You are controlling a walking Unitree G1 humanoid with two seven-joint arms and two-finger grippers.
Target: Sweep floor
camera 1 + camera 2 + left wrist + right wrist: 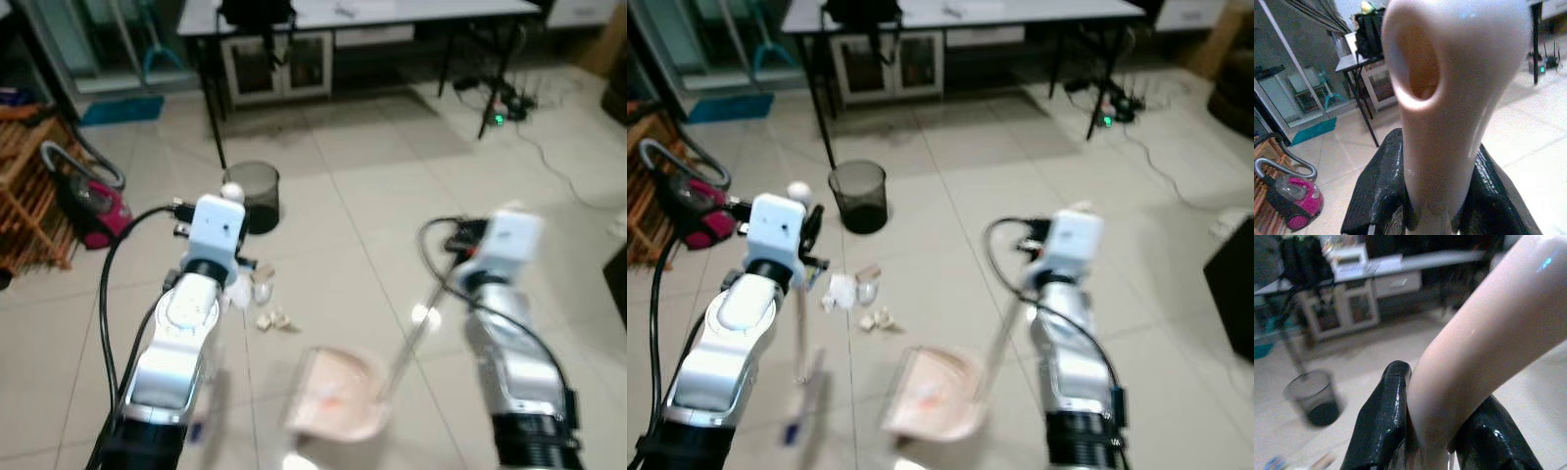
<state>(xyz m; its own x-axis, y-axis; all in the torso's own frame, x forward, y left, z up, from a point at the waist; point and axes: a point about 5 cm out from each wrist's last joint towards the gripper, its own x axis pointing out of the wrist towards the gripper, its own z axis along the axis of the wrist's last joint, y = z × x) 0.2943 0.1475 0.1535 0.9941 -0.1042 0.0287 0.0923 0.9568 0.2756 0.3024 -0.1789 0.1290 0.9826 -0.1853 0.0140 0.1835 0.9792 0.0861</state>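
Our left gripper [1435, 196] clamps the broom handle [1449, 98]; our right gripper [1435, 431] clamps the dustpan handle [1488, 347] beside paper scraps [862, 294].

- My two arms are silver, each tool's fingers [1378, 196] glossy black.
- Pale pink dustpan [338, 397] and pale pink broom handle [1449, 98].
- Dark mesh bin [252, 196].
- Magenta vacuum cleaner [93, 208].
- Cream floor tiles [392, 176], white paper scraps [847, 291].

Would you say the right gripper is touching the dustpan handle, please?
Touching. In the right wrist view the right gripper has both black fingers pressed against the pale dustpan handle with no gap.
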